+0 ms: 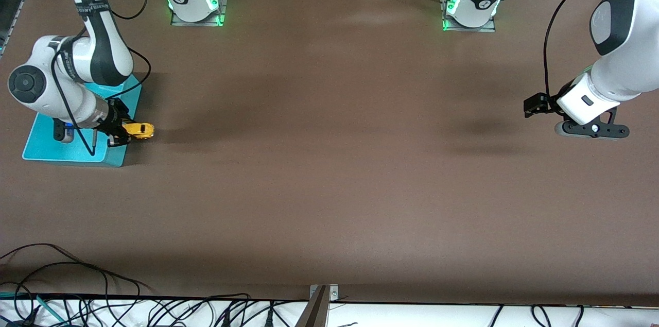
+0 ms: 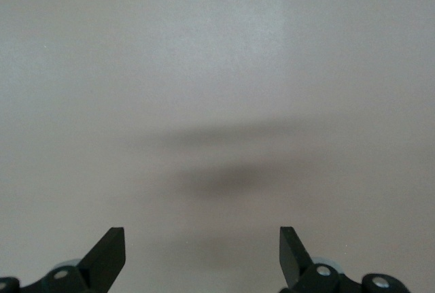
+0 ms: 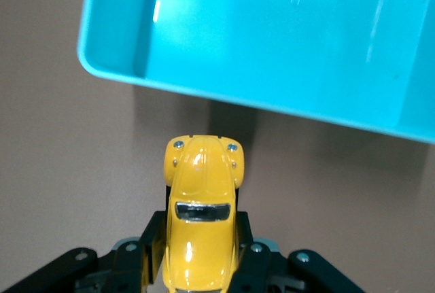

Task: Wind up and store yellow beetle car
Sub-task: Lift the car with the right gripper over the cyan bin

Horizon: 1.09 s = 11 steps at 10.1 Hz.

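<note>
Car (image 1: 140, 130) squeezed tight in right gripper (image 1: 123, 131), just beside bin (image 1: 51, 149), not in yet. Left gripper (image 1: 535, 105) open, waiting over bare bench (image 1: 329, 172).

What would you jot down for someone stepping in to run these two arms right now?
Right hand: shut on the yellow beetle car, held in the air by the edge of the turquoise bin, at the right arm's end of the table.
Left hand: open, holding nothing, waiting over bare table at the left arm's end.
Done: car picked up and brought to the bin.
Left: carry it over the bin and release.
</note>
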### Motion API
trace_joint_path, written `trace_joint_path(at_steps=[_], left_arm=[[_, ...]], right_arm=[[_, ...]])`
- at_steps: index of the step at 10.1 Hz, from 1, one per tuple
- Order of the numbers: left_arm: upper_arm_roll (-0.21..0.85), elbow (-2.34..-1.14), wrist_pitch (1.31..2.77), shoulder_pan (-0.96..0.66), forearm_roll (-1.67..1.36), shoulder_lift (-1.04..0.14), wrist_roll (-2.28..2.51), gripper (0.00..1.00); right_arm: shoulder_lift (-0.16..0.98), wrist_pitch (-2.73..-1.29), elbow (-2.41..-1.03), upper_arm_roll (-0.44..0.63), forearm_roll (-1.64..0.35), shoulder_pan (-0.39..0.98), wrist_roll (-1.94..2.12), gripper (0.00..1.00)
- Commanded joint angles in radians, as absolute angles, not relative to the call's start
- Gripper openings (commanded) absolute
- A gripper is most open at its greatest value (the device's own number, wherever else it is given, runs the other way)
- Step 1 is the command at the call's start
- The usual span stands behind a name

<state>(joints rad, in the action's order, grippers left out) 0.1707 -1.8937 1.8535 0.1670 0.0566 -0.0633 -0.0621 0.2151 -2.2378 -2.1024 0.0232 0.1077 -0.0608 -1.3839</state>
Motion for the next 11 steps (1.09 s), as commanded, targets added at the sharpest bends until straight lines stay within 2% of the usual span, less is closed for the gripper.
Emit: trace_joint_path(at_steps=[1,7,11], left_arm=[[0.175,-1.899,1.842,0.175,0.034,-0.051,-0.087,1.0],[0.175,-1.899,1.844,0.175,0.034,-0.052,-0.087,1.0],[0.173,-1.894,1.844,0.175,0.034,-0.06,-0.087,1.0]], right_arm=[[0.187,-2.169,-2.088,0.018,0.147,-0.069,-1.312,0.0],[0.17,-1.971,-2.016,0.12,0.213,-0.083,-0.984,0.0],[0.198,-1.951,-2.048,0.133,0.224,-0.141,-0.864,0.0]])
